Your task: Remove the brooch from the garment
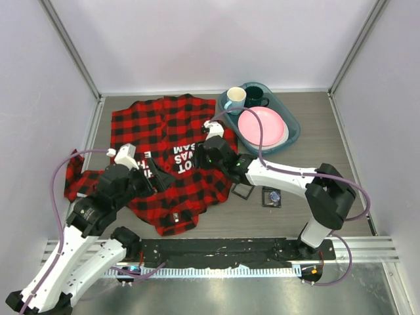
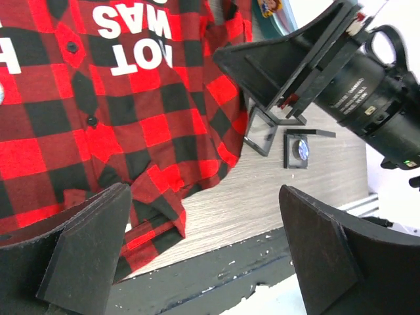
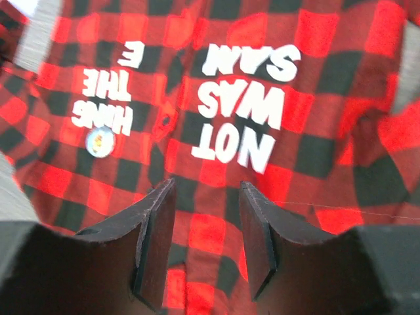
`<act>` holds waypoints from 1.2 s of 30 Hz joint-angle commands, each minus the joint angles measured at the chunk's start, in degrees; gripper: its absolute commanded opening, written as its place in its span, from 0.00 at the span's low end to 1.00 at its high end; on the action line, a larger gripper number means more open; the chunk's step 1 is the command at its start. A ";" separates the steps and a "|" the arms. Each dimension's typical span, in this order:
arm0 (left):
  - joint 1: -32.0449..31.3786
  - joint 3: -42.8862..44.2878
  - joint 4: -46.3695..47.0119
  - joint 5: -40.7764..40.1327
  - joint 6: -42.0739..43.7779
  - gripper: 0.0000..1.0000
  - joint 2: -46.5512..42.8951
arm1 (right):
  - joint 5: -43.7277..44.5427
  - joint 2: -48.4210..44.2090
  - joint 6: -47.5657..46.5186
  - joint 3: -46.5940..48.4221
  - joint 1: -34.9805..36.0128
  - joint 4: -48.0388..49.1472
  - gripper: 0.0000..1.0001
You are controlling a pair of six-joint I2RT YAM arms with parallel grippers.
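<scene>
Over the garment, left jaws gape wide, right jaws narrower, both empty; closing here would grip only air, not the brooch

The left arm rises from its near-left base and bends toward the middle. Its left hand is spread wide, fingers far apart and empty. The right arm folds at a raised elbow on the right and stretches leftward. Its right hand is partly parted, fingers gripping nothing. The two hands are near each other.

round brooch on flat checked shirt
</scene>
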 commanded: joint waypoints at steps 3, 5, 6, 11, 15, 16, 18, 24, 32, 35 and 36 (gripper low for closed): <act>0.46 3.26 -4.60 -10.23 -2.85 1.00 2.42 | -1.67 7.42 -1.14 9.67 0.25 17.24 0.49; 1.69 4.58 -5.83 -12.26 -2.50 1.00 4.09 | -2.98 10.78 -1.23 14.23 0.34 18.39 0.48; 2.39 5.80 -5.93 -13.49 -1.97 1.00 6.19 | -3.60 12.19 -0.36 15.65 0.25 19.88 0.47; 17.74 6.61 -3.30 -5.63 3.99 1.00 14.01 | -8.69 21.77 0.27 21.10 0.25 22.00 0.42; 29.89 3.89 2.41 4.51 6.99 0.86 20.78 | -13.00 27.92 -3.06 24.09 0.60 21.75 0.39; 31.12 3.71 3.21 4.25 7.52 0.83 24.02 | -13.70 29.50 -4.55 25.32 0.95 20.87 0.38; 33.77 3.53 5.84 4.16 9.01 0.69 28.07 | -17.39 33.54 -5.09 28.92 0.95 19.72 0.34; 35.70 3.36 12.70 7.85 9.90 0.27 44.16 | -19.60 36.11 -6.41 29.37 3.58 21.12 0.28; 35.97 1.86 18.86 4.96 7.52 0.08 51.55 | -24.08 37.69 -8.00 30.43 4.64 21.03 0.26; 35.97 1.51 17.98 2.23 7.96 0.05 51.03 | -24.69 38.04 -7.56 30.51 4.64 21.21 0.26; 35.88 1.16 17.89 1.62 7.96 0.05 50.33 | -25.13 38.21 -7.82 30.78 4.73 21.03 0.27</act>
